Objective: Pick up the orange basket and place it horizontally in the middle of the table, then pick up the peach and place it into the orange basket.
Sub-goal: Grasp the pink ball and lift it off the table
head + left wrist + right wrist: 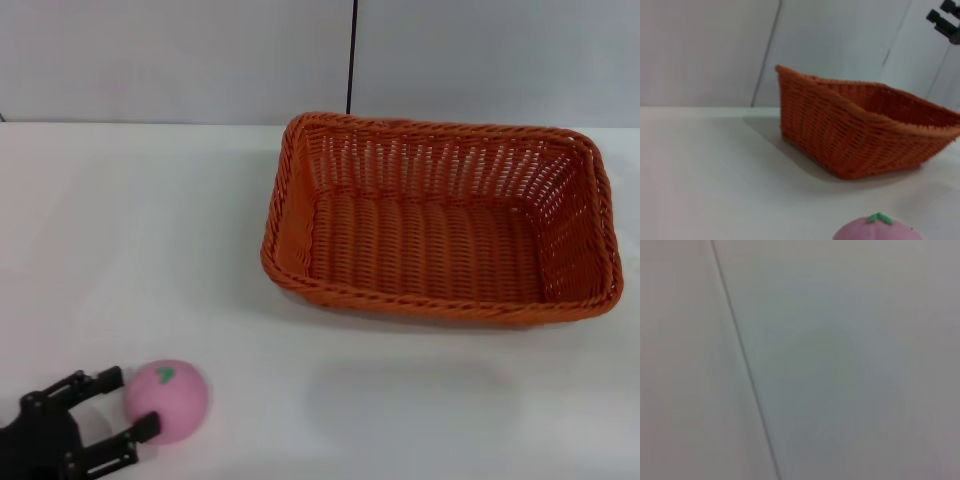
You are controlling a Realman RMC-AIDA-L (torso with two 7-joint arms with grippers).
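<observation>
Peach at my left jaws, basket beyond

The peach (166, 400) sits on the table (130, 240) between the fingertips of my left gripper (126, 405); the orange basket (440, 215) stands well ahead and off to their right; nothing lies in it.

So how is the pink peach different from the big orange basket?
The orange basket is far bigger than the peach. The basket is rectangular, woven and open on top; the peach is round and smooth. The basket sits alone and empty at the back; the peach lies up front between the open fingers of the left gripper. Both rest on the table.
</observation>
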